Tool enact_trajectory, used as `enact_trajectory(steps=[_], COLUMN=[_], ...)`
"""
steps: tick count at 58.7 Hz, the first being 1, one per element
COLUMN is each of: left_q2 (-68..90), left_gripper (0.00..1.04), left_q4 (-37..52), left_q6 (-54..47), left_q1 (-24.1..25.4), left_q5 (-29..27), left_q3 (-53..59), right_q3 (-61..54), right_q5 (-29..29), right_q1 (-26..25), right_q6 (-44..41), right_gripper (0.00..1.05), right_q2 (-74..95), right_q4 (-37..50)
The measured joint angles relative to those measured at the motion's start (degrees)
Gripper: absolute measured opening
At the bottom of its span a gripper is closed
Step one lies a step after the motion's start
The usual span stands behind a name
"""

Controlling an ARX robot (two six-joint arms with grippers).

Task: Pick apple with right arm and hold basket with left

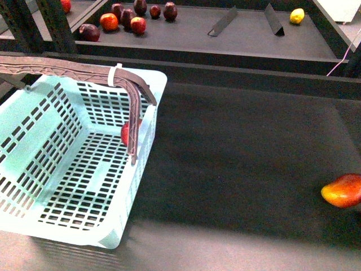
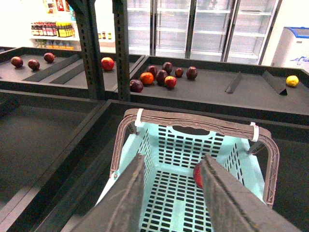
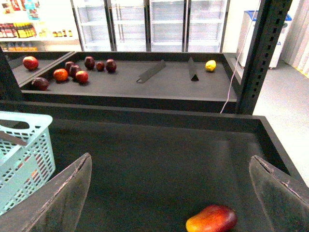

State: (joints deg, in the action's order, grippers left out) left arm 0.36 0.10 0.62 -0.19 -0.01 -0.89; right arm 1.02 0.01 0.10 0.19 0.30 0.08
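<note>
Apple (image 1: 124, 133): round, red, only a sliver visible, lodged inside the basket (image 1: 51, 169) against its far right wall and partly hidden behind the brown swing handle (image 1: 133, 110); in the left wrist view seen low on the slotted floor (image 2: 198, 175). Judged firm, smooth-skinned, moderately heavy for its size, liable to roll and to bruise under hard pinching; best taken across the widest part, approached from above and clear of the handle. Stem dimple and streaking not discernible. Basket: pale aqua plastic, slotted sides and bottom, white zip tie (image 1: 115, 74) on the handle; set at the front left corner of the dark display bin (image 1: 237, 147). Judged light, fairly stiff, prone to slide if nudged; best steadied at the rim or the handle. Left tool (image 2: 172, 159): fingers apart, poised over the basket's near end, clamped on nothing. Right tool (image 3: 170, 159): fingers wide apart, gripping nothing, well apart from the basket. Elongated orange-red fruit (image 1: 343, 191): lying near the bin's right edge, not the target. Assorted dark and red fruit (image 1: 128, 17) on the shelf behind.
</note>
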Motion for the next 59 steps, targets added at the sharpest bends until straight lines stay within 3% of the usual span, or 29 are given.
enact_trajectory(steps=[16, 59], left_q2=[0.0, 0.0], left_gripper=[0.99, 0.97], left_q4=[0.0, 0.0], left_q6=[-0.1, -0.1], left_q1=[0.0, 0.0], left_q5=[0.0, 0.0], left_q3=[0.0, 0.0], right_q3=[0.0, 0.0], right_q5=[0.0, 0.0], right_q1=[0.0, 0.0], right_q6=[0.0, 0.0], right_gripper=[0.96, 0.96], right_q2=[0.0, 0.0], right_q4=[0.0, 0.0])
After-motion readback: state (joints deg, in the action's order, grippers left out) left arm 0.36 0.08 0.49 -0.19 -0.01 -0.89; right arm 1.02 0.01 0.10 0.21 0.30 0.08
